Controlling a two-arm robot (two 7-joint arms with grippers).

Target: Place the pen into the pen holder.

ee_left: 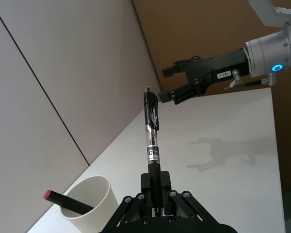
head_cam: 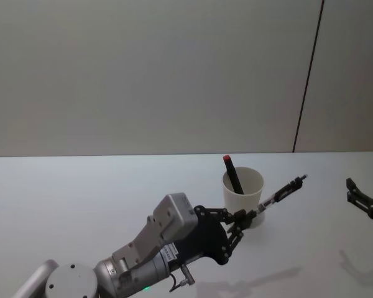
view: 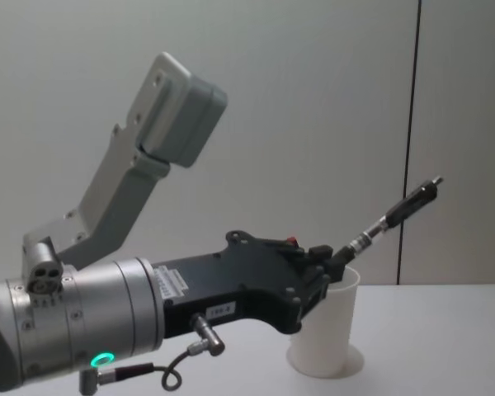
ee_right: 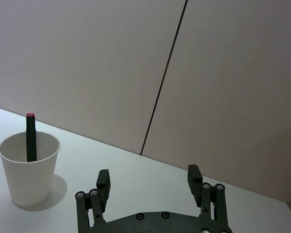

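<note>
While left end effector (head_cam: 244,216) grips black-clipped clear pen (head_cam: 283,191) near white pen holder (head_cam: 247,197), right end effector (ee_right: 149,174) spread.

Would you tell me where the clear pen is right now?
In the head view the pen is gripped in the left claw, just right of the paper cup, slanting up towards the right.

Near the table's (head_cam: 81,198) far edge, a red-capped marker (head_cam: 232,174) narrows the pen holder's (head_cam: 245,192) mouth; the left gripper (head_cam: 248,215), clamping the pen (head_cam: 283,193), crowds its near side
</note>
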